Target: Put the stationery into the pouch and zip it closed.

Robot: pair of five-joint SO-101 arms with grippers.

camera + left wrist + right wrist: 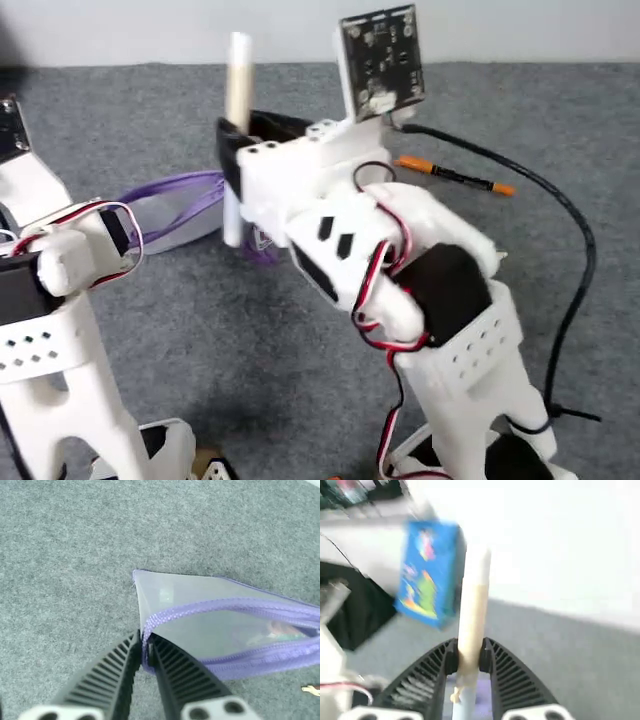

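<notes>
A clear pouch (200, 625) with a purple zipper lies on the grey carpet, its mouth open and some item dimly visible inside. My left gripper (145, 652) is shut on the pouch's corner at the zipper's end. In the high view the pouch (170, 205) lies between the two arms. My right gripper (469, 660) is shut on a cream and white pen (472, 615) that stands upright. From above, that pen (237, 95) is held by the right gripper (233, 150) just over the pouch's right end. An orange and black pen (455, 177) lies on the carpet at the back right.
A black cable (560, 220) runs over the carpet to the right of the right arm. A blue box (431, 572) stands in the room behind the held pen. The left arm's white body (50, 300) fills the near left.
</notes>
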